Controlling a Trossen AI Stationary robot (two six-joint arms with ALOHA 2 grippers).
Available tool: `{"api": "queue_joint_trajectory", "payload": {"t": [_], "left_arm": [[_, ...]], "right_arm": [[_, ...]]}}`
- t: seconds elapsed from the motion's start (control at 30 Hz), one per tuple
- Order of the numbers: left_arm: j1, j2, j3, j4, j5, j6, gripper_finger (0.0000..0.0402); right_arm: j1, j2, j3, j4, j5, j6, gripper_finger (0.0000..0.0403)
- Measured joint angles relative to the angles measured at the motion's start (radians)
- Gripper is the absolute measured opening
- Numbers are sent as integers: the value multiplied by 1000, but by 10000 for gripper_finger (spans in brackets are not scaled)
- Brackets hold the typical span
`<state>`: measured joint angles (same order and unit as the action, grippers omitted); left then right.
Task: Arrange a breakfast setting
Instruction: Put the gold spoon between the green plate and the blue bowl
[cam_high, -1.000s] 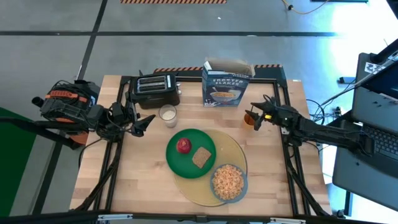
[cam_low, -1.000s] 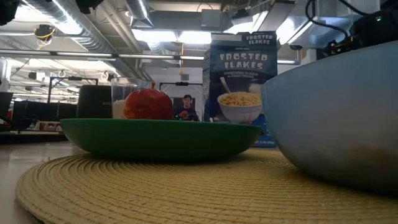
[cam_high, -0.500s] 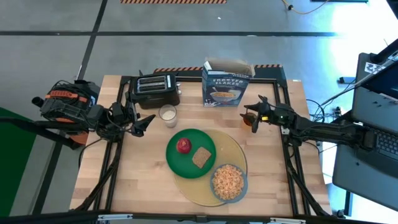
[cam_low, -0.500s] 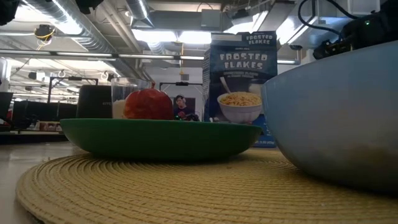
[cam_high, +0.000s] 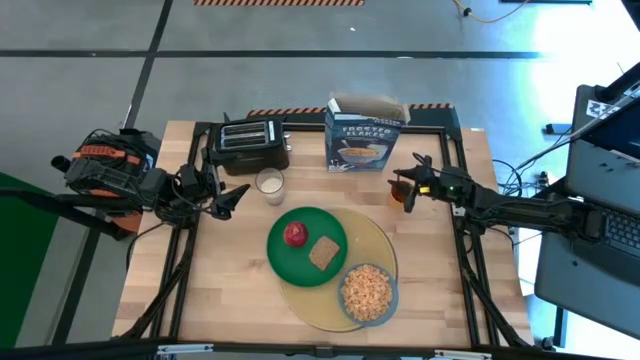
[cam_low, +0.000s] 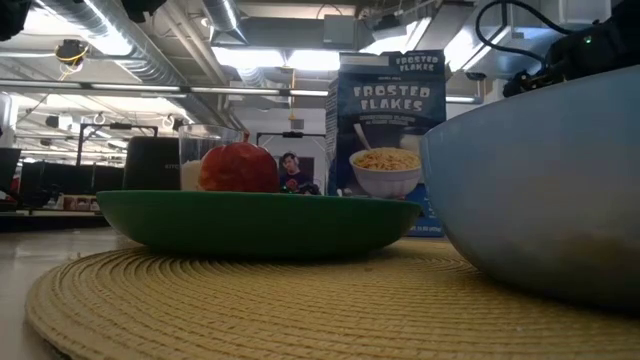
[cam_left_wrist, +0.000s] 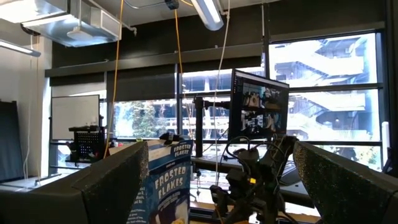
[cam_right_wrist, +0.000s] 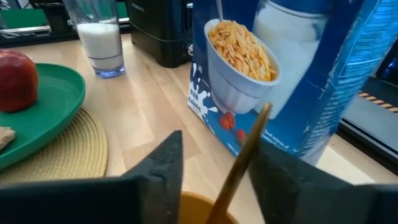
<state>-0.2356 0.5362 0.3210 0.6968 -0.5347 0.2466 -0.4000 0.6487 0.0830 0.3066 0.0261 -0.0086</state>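
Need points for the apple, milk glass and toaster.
apple (cam_high: 295, 234), high view, middle of its top.
milk glass (cam_high: 269, 182), high view, milk surface inside the rim.
toaster (cam_high: 248, 139), high view, top face by the slots.

I work in a robotics lab/open industrial office, not a home. My light wooden table (cam_high: 240, 260) sits on a grey concrete floor with black tape lines (cam_high: 150, 50). Exposed silver ceiling ducts (cam_low: 150, 40) & long fluorescent tube lights (cam_low: 280, 60) run overhead. Black computer monitor on a stand (cam_left_wrist: 258, 112), big dark-framed windows (cam_left_wrist: 323, 93), a seated person (cam_low: 291, 172) in the bkgd.
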Motion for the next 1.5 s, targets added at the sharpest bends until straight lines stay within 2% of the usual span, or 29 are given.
{"api": "queue_joint_trajectory", "payload": {"t": [0.27,0.4,0.63,0.87,1.03,1.27,1.5], "left_arm": [[0,0,0,0,0,0,397],[0,0,0,0,0,0,397],[0,0,0,-8,0,-2,397],[0,0,0,-8,0,-7,397],[0,0,0,-16,0,-10,397],[0,0,0,-32,0,-33,397],[0,0,0,-32,1,-37,397]], "right_arm": [[0,0,0,-1,0,0,48],[1,-1,0,2,0,-2,9],[0,-4,0,-1,-16,0,23],[0,-5,0,4,-29,0,5],[0,-15,0,4,-36,0,11],[0,-76,0,1,-37,1,7],[0,-163,0,-112,-37,2,5]]}}
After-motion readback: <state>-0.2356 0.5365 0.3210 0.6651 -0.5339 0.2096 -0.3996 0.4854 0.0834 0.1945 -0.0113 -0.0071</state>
